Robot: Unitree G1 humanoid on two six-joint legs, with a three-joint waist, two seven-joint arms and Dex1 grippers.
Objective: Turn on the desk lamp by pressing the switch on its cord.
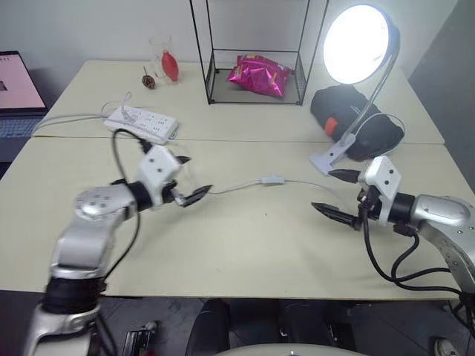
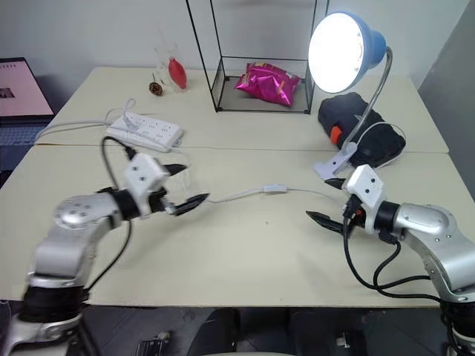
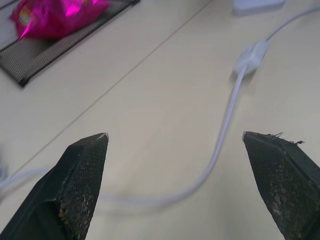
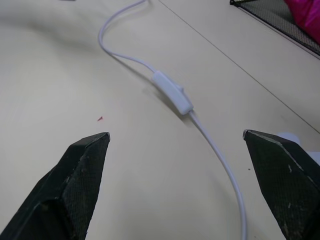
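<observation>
The desk lamp (image 1: 356, 43) stands at the back right with its bulb glowing bright, its blue shade (image 2: 375, 46) on a silver gooseneck above a white clip base (image 1: 330, 158). Its thin white cord (image 1: 231, 187) runs across the middle of the table, and the small white switch (image 1: 272, 179) lies on it, free of both grippers. My left gripper (image 1: 196, 174) is open to the left of the switch, above the cord. On the right, my right gripper (image 1: 320, 189) is open and points at the switch (image 4: 172, 91). Neither gripper holds anything.
A white power strip (image 1: 142, 123) lies at the back left. A wire rack (image 1: 215, 74) holds a pink bag (image 1: 257, 74). A black bag (image 1: 356, 119) sits behind the lamp base. A laptop (image 1: 15, 89) is at the far left, and a glass (image 1: 165, 61) stands at the back.
</observation>
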